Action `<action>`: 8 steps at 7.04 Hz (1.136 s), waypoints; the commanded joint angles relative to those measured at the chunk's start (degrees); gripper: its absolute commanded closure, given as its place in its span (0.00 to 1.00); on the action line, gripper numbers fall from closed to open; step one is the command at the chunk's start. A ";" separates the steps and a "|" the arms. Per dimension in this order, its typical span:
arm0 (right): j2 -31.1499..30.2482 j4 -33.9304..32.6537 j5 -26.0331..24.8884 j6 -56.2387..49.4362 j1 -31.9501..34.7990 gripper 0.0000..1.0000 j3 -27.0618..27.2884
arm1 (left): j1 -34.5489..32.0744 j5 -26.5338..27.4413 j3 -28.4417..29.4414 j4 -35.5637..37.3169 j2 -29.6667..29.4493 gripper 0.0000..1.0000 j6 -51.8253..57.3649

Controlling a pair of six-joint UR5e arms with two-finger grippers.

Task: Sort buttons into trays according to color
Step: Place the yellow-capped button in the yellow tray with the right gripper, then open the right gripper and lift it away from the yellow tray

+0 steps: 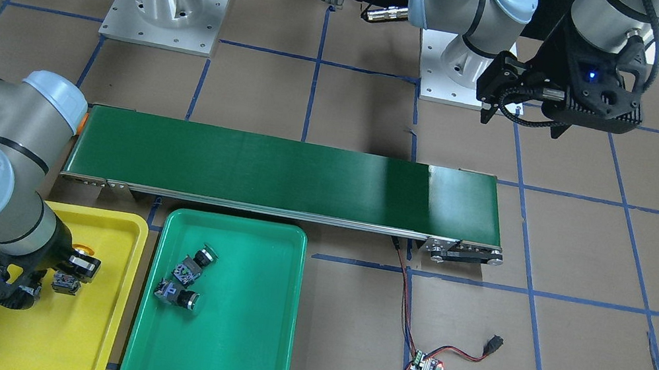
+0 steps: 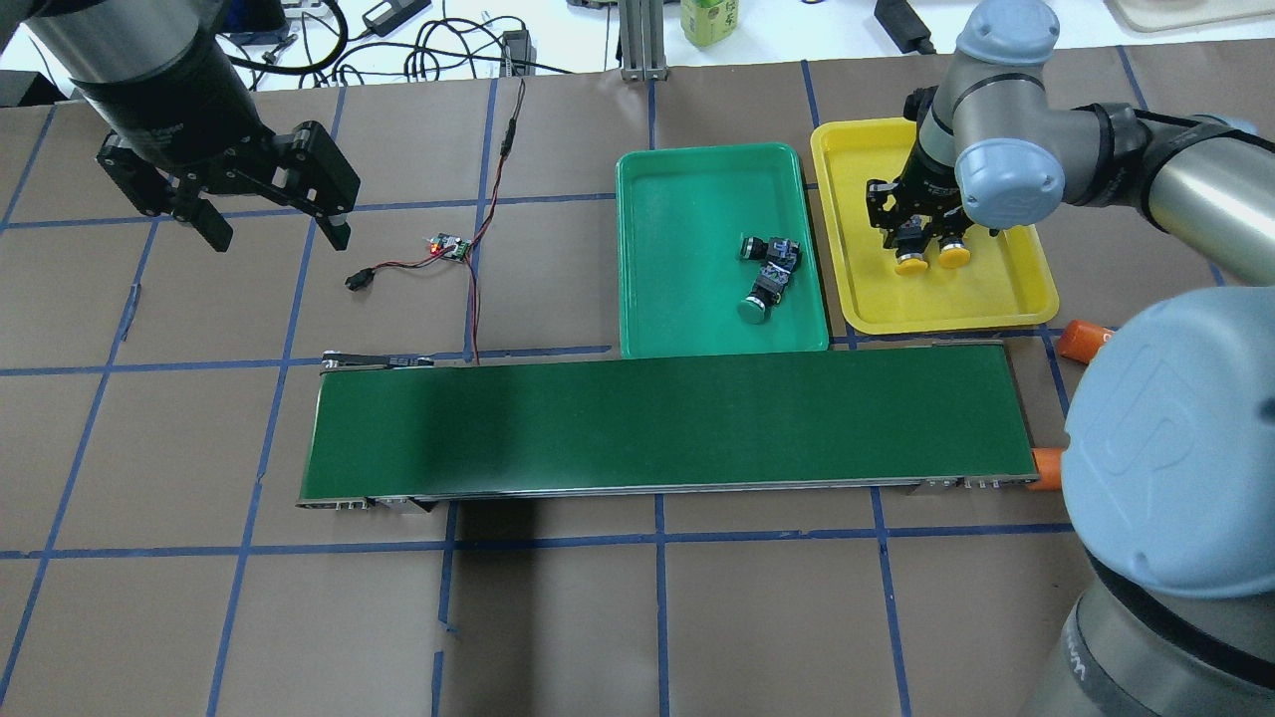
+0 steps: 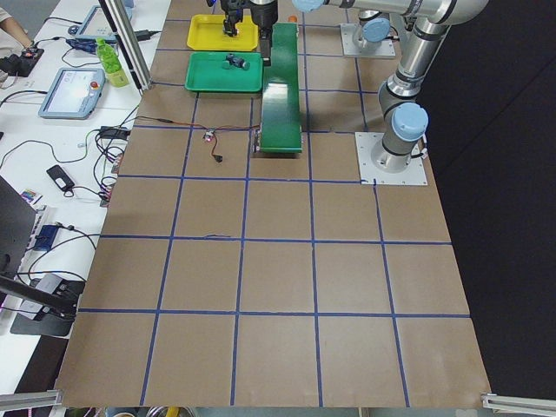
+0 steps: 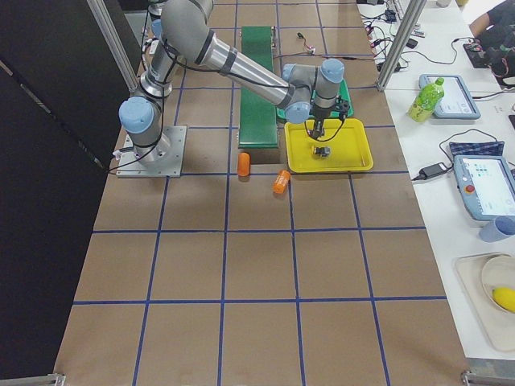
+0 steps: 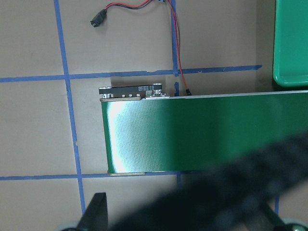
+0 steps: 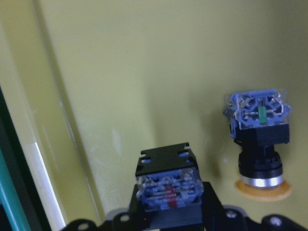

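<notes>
My right gripper [image 2: 924, 239] is low in the yellow tray [image 2: 996, 299], shut on a yellow-capped button [image 6: 167, 185] whose bluish contact block faces the wrist camera. A second yellow-capped button [image 6: 260, 130] lies on the tray floor just beside it. Both yellow caps [image 2: 908, 264] show in the overhead view. Two green-capped buttons [image 2: 767, 251] [image 2: 757, 301] lie close together in the green tray [image 2: 687, 199]. My left gripper [image 2: 269, 224] is open and empty, held high over the table's left side, far from both trays.
A long dark green conveyor belt [image 2: 667, 418] runs in front of the trays. Two orange cylinders [image 2: 1081, 339] [image 2: 1046, 468] lie at its right end. A small circuit board with red and black wires [image 2: 448, 247] lies left of the green tray.
</notes>
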 commanded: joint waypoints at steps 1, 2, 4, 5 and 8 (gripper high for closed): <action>0.05 -0.38 0.39 0.85 -0.26 0.00 0.05 | 0.00 0.00 0.19 0.00 -0.12 0.00 -0.04; -2.05 0.32 -0.14 0.85 -0.43 0.00 -0.03 | 0.00 0.00 0.27 0.00 -0.12 0.00 -0.13; -10.64 11.26 0.56 -0.11 0.01 0.00 0.14 | -0.09 -0.09 0.19 0.00 -0.21 0.00 -0.22; -16.69 18.19 0.56 -0.12 0.27 0.00 0.49 | 0.00 -0.09 0.27 0.00 -0.21 0.00 -0.13; -33.66 36.33 0.30 0.40 5.17 0.00 1.10 | 0.00 -0.09 0.36 0.00 -0.03 0.00 -0.13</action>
